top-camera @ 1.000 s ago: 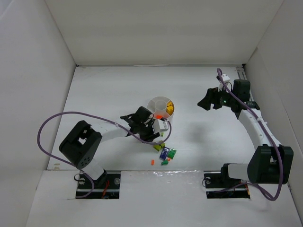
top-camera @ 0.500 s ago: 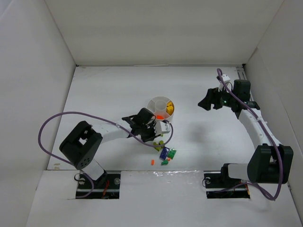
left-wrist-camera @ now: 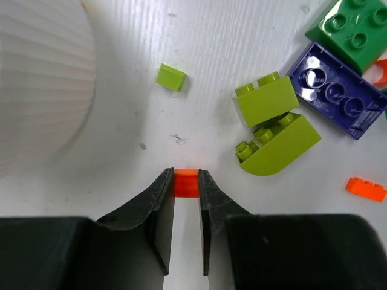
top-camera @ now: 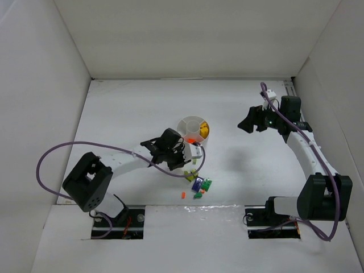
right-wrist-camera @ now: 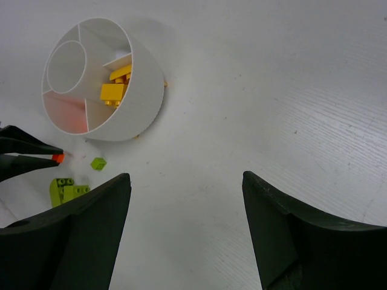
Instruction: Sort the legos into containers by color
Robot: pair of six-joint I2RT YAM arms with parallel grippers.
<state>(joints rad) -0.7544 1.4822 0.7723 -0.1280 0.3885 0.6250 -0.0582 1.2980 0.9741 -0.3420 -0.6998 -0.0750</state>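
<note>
Held lego: we've got a tiny orange brick pinched between the fingers of the left gripper, right at the tips. We can't tell if it's touching the table or lifted off it.

Left gripper: closed on that brick, jaws nearly together with only the brick's width between them. In the top view it sits just on the near side of the dish, between the dish and the loose pile.

Dish: small, round and white, sitting mid-table. Yellow bricks are in the wedge on its right side. The near wedge shows an orange glow, and the top view shows orange bits there too. The centre cup looks plain white to us.

Loose legos: a lime chip lies on its own near the dish wall. Further out, two lime bricks are touching, one blocky and one with a curved side. A purple brick is just beside them, with a green brick right behind it. Another orange piece lies apart on the near side. All of these are outside the dish.

Right gripper: wide open and holding nothing. It hangs above the table well off to the right of the dish, pointed back toward it.
</note>
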